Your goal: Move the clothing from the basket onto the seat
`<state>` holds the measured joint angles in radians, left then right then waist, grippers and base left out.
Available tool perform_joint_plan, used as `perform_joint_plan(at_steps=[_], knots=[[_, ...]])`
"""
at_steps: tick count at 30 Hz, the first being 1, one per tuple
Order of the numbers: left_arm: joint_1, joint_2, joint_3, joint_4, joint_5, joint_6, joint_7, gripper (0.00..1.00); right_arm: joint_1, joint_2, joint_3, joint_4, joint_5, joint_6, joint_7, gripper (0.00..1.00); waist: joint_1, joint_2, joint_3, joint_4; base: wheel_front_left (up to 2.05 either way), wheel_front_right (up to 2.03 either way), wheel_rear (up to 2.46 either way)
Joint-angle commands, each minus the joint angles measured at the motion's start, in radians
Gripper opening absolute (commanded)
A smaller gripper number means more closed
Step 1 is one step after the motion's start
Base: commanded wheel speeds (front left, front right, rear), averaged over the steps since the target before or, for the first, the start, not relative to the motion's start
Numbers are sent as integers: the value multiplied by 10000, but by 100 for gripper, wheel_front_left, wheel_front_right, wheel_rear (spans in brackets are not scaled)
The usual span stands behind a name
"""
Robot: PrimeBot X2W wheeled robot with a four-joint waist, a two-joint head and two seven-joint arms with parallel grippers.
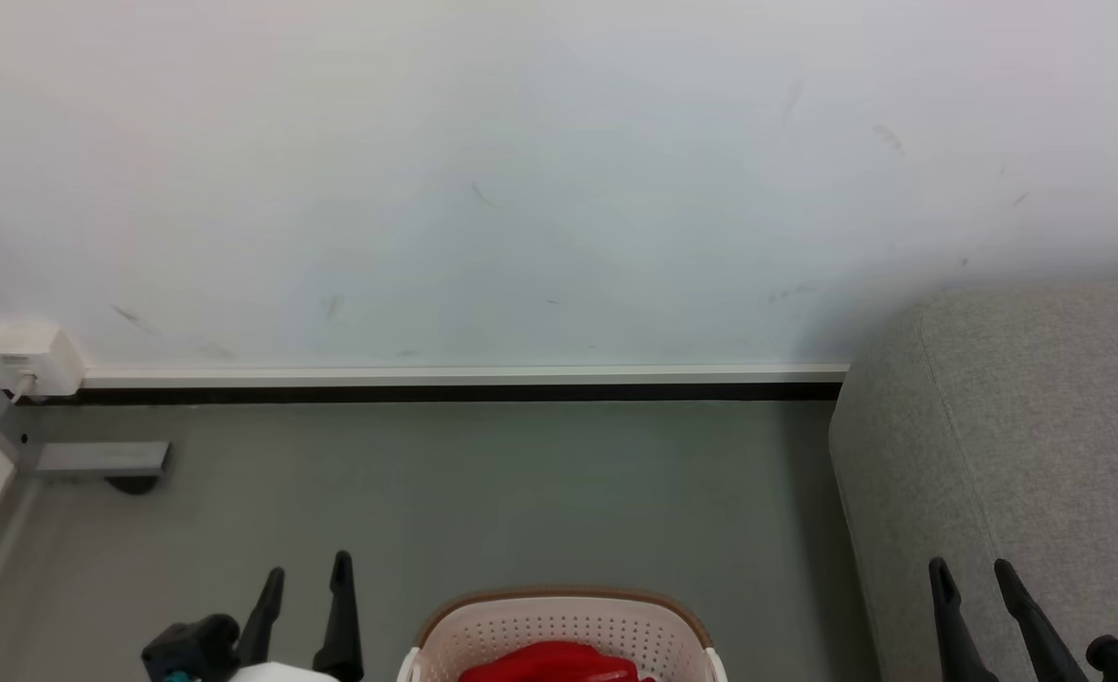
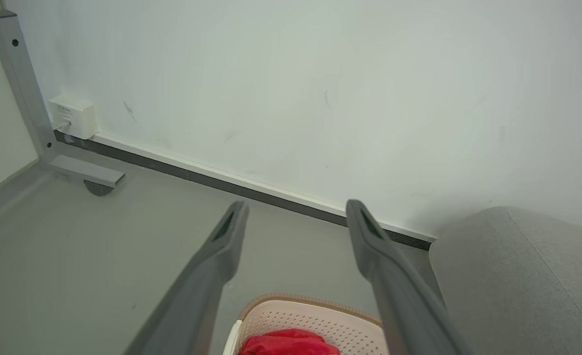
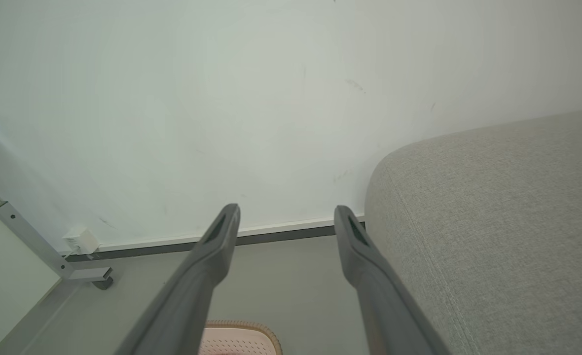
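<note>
Red clothing (image 1: 549, 661) is lying bunched in the laundry basket (image 1: 559, 620) on the floor, near the grey sofa (image 1: 1042, 426). The left claw (image 1: 308, 568) and right claw (image 1: 972, 568) are hovering, fingers apart, empty. The clothing is looking soft and light (probably limp), so pinching its raised top fold seems best.

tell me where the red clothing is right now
The clothing lies inside the basket at the bottom centre of the head view, with the grey seat off to the right of it.

Red clothing (image 1: 549, 661) in cream basket (image 1: 559, 625)
</note>
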<state>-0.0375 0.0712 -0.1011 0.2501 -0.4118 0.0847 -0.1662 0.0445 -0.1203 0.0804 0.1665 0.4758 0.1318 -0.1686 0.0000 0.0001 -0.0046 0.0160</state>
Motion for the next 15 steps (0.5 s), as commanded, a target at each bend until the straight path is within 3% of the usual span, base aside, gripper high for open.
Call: perform_joint_plan(at_steps=[1, 15], knots=[[35, 109, 5, -104, 329, 58, -116, 100, 65, -79, 7, -17, -258, -13, -88, 100, 0, -1, 0, -3, 0, 0, 0], [116, 306, -93, -248, 1663, 403, -418, 100, 184, -136, 132, 91, -1324, -15, -389, 100, 0, -1, -16, 10, 0, 0, 0]])
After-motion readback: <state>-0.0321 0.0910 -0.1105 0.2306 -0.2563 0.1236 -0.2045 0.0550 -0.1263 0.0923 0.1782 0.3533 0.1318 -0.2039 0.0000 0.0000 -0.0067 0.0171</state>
